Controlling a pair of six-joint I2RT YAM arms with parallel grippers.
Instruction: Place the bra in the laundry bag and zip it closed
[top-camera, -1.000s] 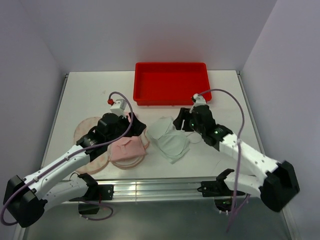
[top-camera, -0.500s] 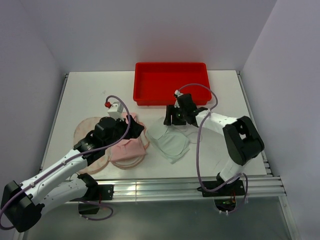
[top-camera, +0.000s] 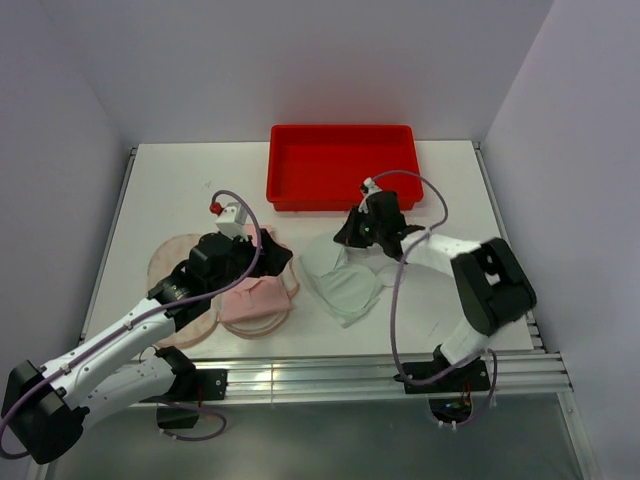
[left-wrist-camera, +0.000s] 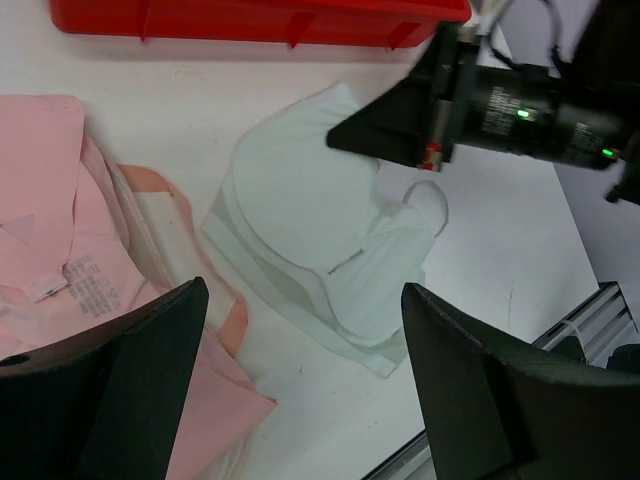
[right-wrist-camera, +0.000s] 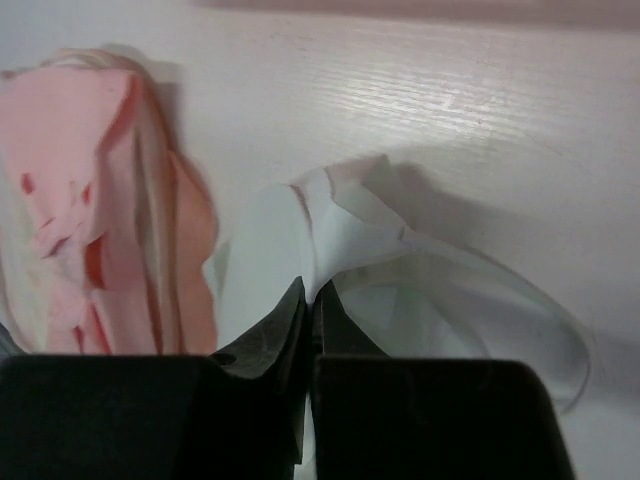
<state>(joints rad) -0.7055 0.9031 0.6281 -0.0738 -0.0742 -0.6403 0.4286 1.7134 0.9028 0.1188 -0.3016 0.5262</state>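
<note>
The bra (top-camera: 342, 285) is pale mint-white and lies crumpled on the white table, right of centre. My right gripper (top-camera: 348, 237) is at its far edge, shut on a raised fold of the bra (right-wrist-camera: 400, 290) between the fingertips (right-wrist-camera: 300, 300). The laundry bag (top-camera: 172, 265), cream and pink with small red-orange motifs, lies at the left with pink fabric (top-camera: 255, 300) spread beside it. My left gripper (top-camera: 270, 255) hovers over the bag's right side, open and holding nothing. In the left wrist view the bra (left-wrist-camera: 310, 230) lies ahead of my left gripper (left-wrist-camera: 303, 292).
A red plastic tray (top-camera: 342, 165) stands at the back of the table, just beyond the right gripper; its wall also shows in the left wrist view (left-wrist-camera: 260, 20). The metal rail of the table's near edge (top-camera: 320, 375) runs in front of both garments.
The right gripper has shut on the bra's far edge after swinging in toward the tray. The left gripper's jaws have spread wider; that arm barely moved.
</note>
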